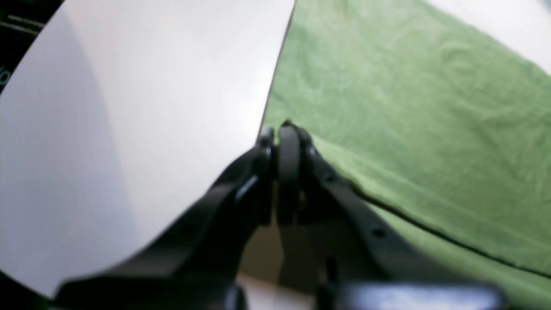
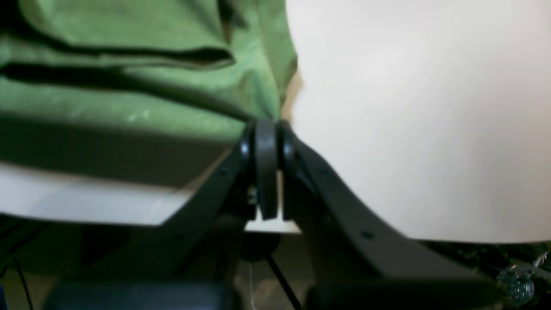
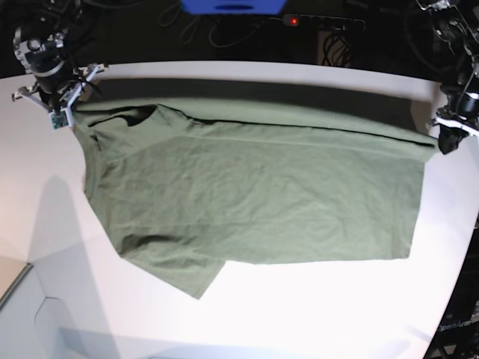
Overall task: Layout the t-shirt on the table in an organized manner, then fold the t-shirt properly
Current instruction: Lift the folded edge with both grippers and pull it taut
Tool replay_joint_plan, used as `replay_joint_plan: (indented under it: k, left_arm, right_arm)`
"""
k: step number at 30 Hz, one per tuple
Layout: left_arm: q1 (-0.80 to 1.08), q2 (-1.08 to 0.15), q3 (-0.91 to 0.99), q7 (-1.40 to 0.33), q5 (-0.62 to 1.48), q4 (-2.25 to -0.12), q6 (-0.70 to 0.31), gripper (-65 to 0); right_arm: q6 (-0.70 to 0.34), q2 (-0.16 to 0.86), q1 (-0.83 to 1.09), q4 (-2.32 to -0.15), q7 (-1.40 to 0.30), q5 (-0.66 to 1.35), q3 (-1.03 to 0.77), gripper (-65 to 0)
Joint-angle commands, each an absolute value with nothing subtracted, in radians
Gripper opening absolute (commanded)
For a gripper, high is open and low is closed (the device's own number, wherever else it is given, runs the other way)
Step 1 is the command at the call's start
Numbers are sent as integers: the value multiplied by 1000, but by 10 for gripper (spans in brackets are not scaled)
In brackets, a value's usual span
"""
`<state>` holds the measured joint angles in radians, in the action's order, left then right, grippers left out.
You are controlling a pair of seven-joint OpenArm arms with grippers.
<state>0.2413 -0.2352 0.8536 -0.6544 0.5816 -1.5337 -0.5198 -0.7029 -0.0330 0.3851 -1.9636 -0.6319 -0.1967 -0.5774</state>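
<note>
The t-shirt (image 3: 254, 198) lay spread across the white desk (image 3: 314, 314). The left claw (image 1: 282, 133) pinched its hem corner; the right claw (image 2: 267, 129) pinched its shoulder edge.

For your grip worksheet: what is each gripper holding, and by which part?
Both hold the t-shirt: left gripper its hem corner, right gripper its shoulder end.

The black right gripper (image 2: 267, 129), jaws pressed together, pinches the edge of the olive-green soft cloth t-shirt (image 2: 129, 99), which spreads in folds toward ten o'clock. The smooth white matte table (image 2: 409, 107) fills the view toward two o'clock.
</note>
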Motion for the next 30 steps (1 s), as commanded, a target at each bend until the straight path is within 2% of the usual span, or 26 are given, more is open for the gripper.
replay_joint_plan:
  k: [1, 6, 13, 21, 30]
  left_arm:
    - [232, -257, 860, -628, 598, -1554, -518, -648]
    - [177, -282, 851, -642, 596, -1543, -507, -648]
    - [24, -295, 857, -828, 596, -1546, -507, -648]
    - [-2, -294, 858, -862, 595, -1540, -507, -648]
    - [117, -294, 860, -855, 596, -1498, -516, -648]
  right_arm:
    - [-698, -22, 366, -1985, -616, -193, -581, -650]
    - [-698, -22, 282, -1983, -618, -223, -573, -650]
    - [-698, -27, 139, -1974, -619, -372, -567, -650]
    - [-698, -30, 177, -1972, -619, -374, -570, -650]
    - [-698, -76, 289, -1966, -618, -372, -570, -650]
